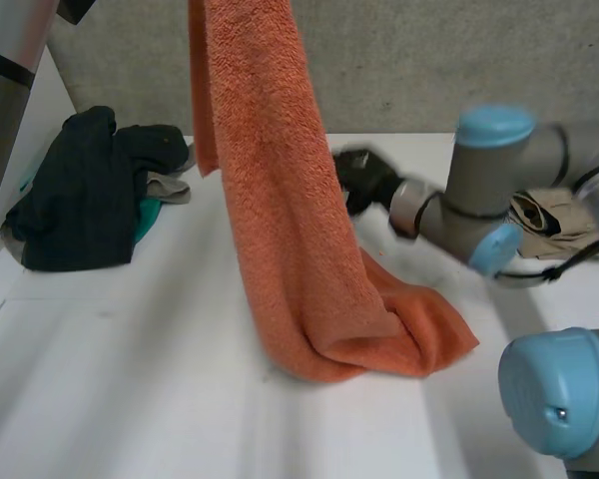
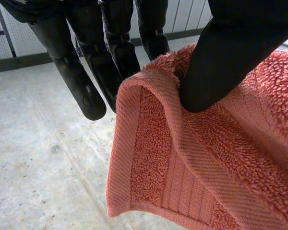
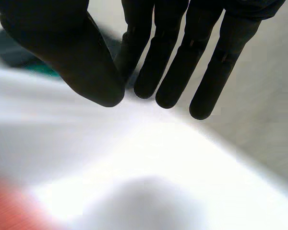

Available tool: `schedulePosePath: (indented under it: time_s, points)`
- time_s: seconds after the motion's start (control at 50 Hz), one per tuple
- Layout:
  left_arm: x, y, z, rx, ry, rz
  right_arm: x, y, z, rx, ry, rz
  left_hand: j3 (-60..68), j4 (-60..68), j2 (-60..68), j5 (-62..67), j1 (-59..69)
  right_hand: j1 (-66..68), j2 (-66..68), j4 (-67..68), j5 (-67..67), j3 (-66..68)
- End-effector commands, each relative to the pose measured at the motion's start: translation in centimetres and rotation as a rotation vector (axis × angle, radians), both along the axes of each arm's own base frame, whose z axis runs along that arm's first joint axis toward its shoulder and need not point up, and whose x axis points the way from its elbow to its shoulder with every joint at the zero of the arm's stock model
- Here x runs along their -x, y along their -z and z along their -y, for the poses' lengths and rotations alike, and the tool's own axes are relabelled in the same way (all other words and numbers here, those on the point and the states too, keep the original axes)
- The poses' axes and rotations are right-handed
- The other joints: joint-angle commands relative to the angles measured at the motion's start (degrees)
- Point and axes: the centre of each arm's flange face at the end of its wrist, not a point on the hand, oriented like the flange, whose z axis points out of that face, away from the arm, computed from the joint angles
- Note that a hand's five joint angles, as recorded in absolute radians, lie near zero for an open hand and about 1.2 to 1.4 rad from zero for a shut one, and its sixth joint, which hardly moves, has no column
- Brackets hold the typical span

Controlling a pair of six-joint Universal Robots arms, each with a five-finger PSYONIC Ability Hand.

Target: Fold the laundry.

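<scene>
Towel (image 1: pixel 290 230) pinched in left robot hand (image 2: pixel 221 62) pools on tabletop (image 1: pixel 130 379); released right robot hand (image 3: pixel 175 62) should catch its hanging edge.

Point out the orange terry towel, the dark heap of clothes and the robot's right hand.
orange terry towel (image 1: pixel 280 200), head view, on its hanging middle stretch.
dark heap of clothes (image 1: pixel 75 200), head view, on the black garment on top.
right hand (image 1: pixel 364 180), head view, on the hand's black body.

Clothes pile (image 1: pixel 80 195) left of hanging towel (image 1: pixel 299 279) (right hand (image 1: pixel 364 180) opposite)
</scene>
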Motion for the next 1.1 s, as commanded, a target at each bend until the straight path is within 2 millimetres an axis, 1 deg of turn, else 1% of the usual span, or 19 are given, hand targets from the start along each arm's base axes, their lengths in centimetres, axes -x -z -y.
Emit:
schedulePosePath:
  time_s: [0.02, 0.08, 0.12, 0.2, 0.22, 0.28, 0.3, 0.46, 0.52, 0.54, 0.66, 0.76, 0.82, 0.88, 0.94, 0.96, 0.98, 1.04, 1.1]
  points:
    - [-0.4, -1.0, 2.1, 0.021, -0.044, -0.026, 3.9, -13.9, 2.6, 0.355, 0.386, 0.321, 11.6, 11.2, 11.34, 15.12, 13.92, 14.35, 12.44, 11.55, 13.45, 12.04]
    - [-0.5, -1.5, 2.2, 0.032, -0.052, -0.041, 6.6, -16.7, 3.1, 0.391, 0.452, 0.372, 11.6, 11.2, 11.34, 15.12, 13.92, 14.35, 12.44, 11.55, 13.45, 12.04]
    - [-0.5, -1.6, 2.3, 0.033, -0.058, -0.046, 7.8, -17.5, 3.1, 0.388, 0.465, 0.362, 11.6, 11.2, 11.34, 15.12, 13.92, 14.35, 12.44, 11.55, 13.45, 12.04]
    - [-0.5, -1.4, 2.3, 0.022, -0.057, -0.044, 7.9, -16.3, 2.1, 0.319, 0.37, 0.294, 11.6, 11.2, 11.34, 15.12, 13.92, 14.35, 12.44, 11.55, 13.45, 12.04]
    - [-0.4, -1.3, 2.2, 0.019, -0.054, -0.042, 7.4, -14.9, 1.6, 0.268, 0.294, 0.254, 11.6, 11.2, 11.34, 15.12, 13.92, 2.42, 0.51, -0.38, 1.52, 0.11]
    - [-0.1, -1.1, 1.8, 0.007, -0.038, -0.04, 6.7, -12.4, 0.6, 0.168, 0.167, 0.192, 11.6, 11.2, 11.34, 15.12, 13.92, -55.65, -57.56, -58.45, -56.55, -57.96]
    - [-0.1, -1.1, 1.7, 0.005, -0.034, -0.039, 6.3, -10.5, 0.1, 0.09, 0.096, 0.154, 11.6, 11.2, 11.34, 15.12, 13.92, -55.65, -57.56, -58.45, -56.55, -57.96]
    - [-0.3, -2.4, -0.2, 0.011, 0.042, -0.079, 4.8, -3.6, -1.9, -0.205, -0.182, 0.065, 11.6, 11.2, 11.34, 15.12, 13.92, -55.65, -57.56, -58.45, -56.55, -57.96]
    - [-0.8, -3.2, -0.8, 0.033, 0.042, -0.091, 4.4, -2.5, -2.5, -0.272, -0.242, 0.059, 11.6, 11.2, 11.34, 15.12, 13.92, -55.65, -57.56, -58.45, -56.55, -57.96]
    - [-0.9, -3.3, -0.9, 0.035, 0.042, -0.093, 4.0, -1.4, -2.9, -0.323, -0.271, 0.052, 11.6, 11.2, 11.34, 15.12, 13.92, -55.65, -57.56, -58.45, -56.55, -57.96]
    - [-0.7, -2.8, -0.8, 0.016, 0.043, -0.084, 2.7, 1.1, -4.5, -0.44, -0.363, 0.038, 11.6, 11.2, 11.34, 15.12, 13.92, -55.65, -57.56, -58.45, -56.55, -57.96]
    - [-0.5, -1.7, -0.3, -0.023, 0.039, -0.064, 0.4, 3.5, -8.8, -0.563, -0.526, -0.004, 11.6, 11.2, 11.34, 15.12, 13.92, -55.65, -57.56, -58.45, -56.55, -57.96]
    - [-0.5, -1.0, 0.1, -0.042, 0.031, -0.054, 0.2, 4.6, -11.1, -0.643, -0.607, -0.038, 11.6, 11.2, 11.34, 15.12, 13.92, -55.65, -57.56, -58.45, -56.55, -57.96]
    - [-0.6, -0.6, 0.4, -0.054, 0.024, -0.048, 0.2, 5.2, -12.2, -0.667, -0.638, -0.077, 11.6, 11.2, 11.34, 15.12, 13.92, -55.65, -57.56, -58.45, -56.55, -57.96]
    - [-0.8, -0.2, 0.7, -0.063, 0.016, -0.043, 0.4, 5.8, -12.9, -0.646, -0.673, -0.136, 11.6, 11.2, 11.34, 15.12, 13.92, -26.92, -28.84, -29.73, -27.83, -29.23]
    - [-0.8, -0.2, 0.8, -0.065, 0.013, -0.043, 0.5, 5.7, -12.9, -0.633, -0.675, -0.15, 11.6, 11.2, 11.34, 15.12, 13.92, -11.81, -13.73, -14.62, -12.72, -14.12]
    - [-0.8, -0.1, 1.0, -0.066, 0.01, -0.042, 0.5, 6.0, -12.8, -0.593, -0.671, -0.187, 11.6, 11.2, 11.34, 15.12, 13.92, 14.09, 12.17, 11.29, 13.18, 11.78]
    - [-1.0, 0.2, 1.8, -0.075, -0.004, -0.04, 0.4, 6.1, -11.6, -0.479, -0.613, -0.253, 11.6, 11.2, 11.34, 15.12, 13.92, 14.35, 12.44, 11.55, 13.45, 12.04]
    - [-1.1, 0.3, 2.7, -0.077, -0.02, -0.042, 0.1, 5.1, -8.7, -0.302, -0.449, -0.306, 11.6, 11.2, 11.34, 15.12, 13.92, 14.35, 12.44, 11.55, 13.45, 12.04]
